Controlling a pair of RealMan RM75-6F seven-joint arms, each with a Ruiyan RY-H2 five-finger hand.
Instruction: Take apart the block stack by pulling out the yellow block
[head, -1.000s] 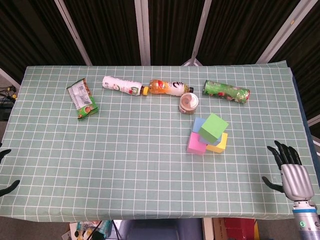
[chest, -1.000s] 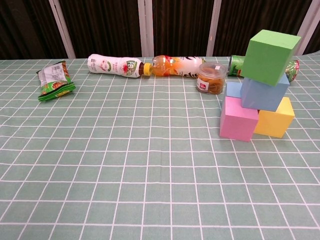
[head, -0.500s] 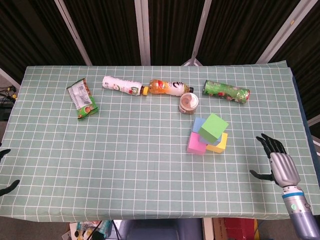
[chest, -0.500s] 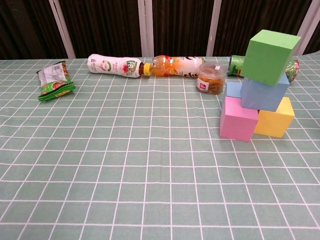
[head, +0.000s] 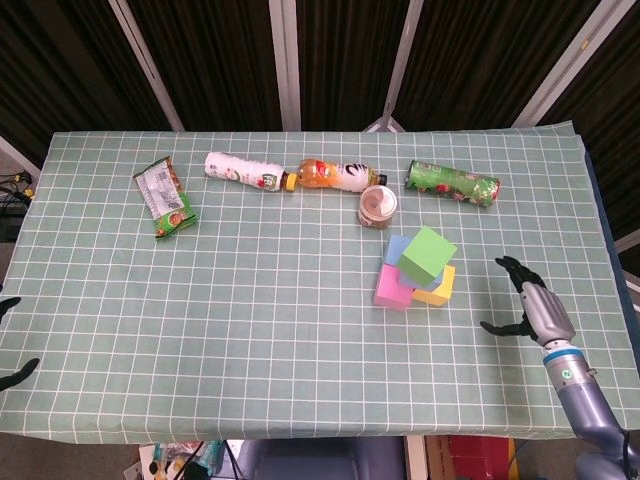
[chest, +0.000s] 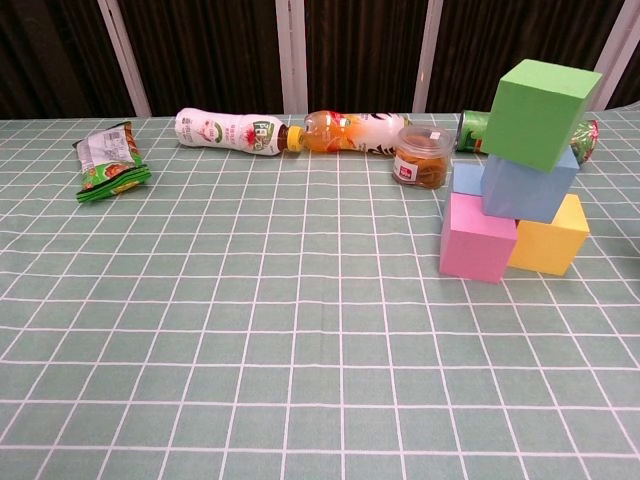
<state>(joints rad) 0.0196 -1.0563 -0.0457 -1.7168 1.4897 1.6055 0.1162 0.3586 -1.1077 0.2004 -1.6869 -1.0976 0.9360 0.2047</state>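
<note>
The block stack stands right of the table's middle. A yellow block (head: 439, 286) (chest: 549, 236) and a pink block (head: 393, 287) (chest: 477, 238) sit at the bottom, a blue block (head: 399, 250) (chest: 529, 185) rests on them, and a green block (head: 428, 253) (chest: 541, 113) sits tilted on top. My right hand (head: 530, 310) hovers open, fingers spread, to the right of the stack and apart from it. Of my left hand (head: 10, 375) only dark fingertips show at the far left edge of the head view.
Along the back lie a white bottle (head: 243, 170), an orange juice bottle (head: 335, 174), a small jar (head: 378, 205) and a green tube (head: 452, 182). A green snack bag (head: 166, 199) lies at the back left. The jar stands just behind the stack.
My right hand has moved left and away from the table's front right corner, towards the stack. The blocks and my left hand have not moved.
</note>
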